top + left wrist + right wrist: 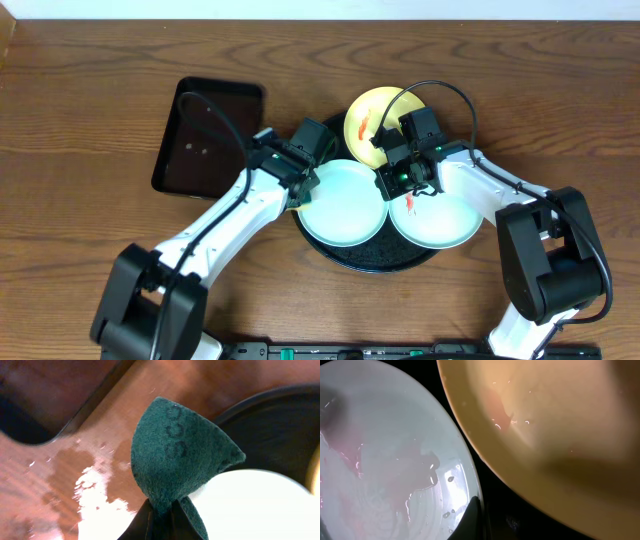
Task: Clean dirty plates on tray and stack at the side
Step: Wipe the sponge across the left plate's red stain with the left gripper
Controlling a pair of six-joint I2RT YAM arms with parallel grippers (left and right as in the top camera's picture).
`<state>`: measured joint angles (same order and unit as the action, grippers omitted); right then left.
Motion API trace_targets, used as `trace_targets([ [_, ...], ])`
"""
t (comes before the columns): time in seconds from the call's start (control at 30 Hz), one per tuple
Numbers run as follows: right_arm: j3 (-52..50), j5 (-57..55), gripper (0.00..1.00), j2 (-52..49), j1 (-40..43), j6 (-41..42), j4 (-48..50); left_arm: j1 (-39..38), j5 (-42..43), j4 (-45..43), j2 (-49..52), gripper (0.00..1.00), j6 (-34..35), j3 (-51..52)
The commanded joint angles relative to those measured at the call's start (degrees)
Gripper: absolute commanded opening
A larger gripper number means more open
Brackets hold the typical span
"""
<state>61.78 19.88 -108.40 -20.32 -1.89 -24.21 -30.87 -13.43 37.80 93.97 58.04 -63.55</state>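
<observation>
Overhead: the middle mint plate [345, 205] lies just right of your left gripper [303, 190], the nearer arm.
Left grip: clamped on green scouring pad [180, 455].
Right side: your right gripper [398, 182] is closed.

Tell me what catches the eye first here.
A green scouring pad, pinched in the left fingers, fills the left wrist view. From overhead, three plates crowd the round black tray: a yellow plate with red-orange smears at the back, the middle pale plate and the right pale plate in front.
</observation>
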Motion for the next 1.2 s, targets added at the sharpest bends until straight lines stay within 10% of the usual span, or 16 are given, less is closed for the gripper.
trace_targets([
  [0.0, 0.0, -3.4, 0.01, -1.4, -0.3, 0.1, -0.2, -2.1, 3.9, -3.5, -0.3, 0.07, -0.6, 0.4],
  [0.6, 0.0, -3.3, 0.01, -1.4, -0.3, 0.1, -0.3, -8.5, 7.3, -11.3, 13.3, 0.07, -0.5, 0.6],
  [1.17, 0.0, -3.4, 0.01, -1.4, -0.3, 0.1, -0.7, -2.3, -6.1, 5.8, 13.3, 0.08, 4.2, -0.1],
])
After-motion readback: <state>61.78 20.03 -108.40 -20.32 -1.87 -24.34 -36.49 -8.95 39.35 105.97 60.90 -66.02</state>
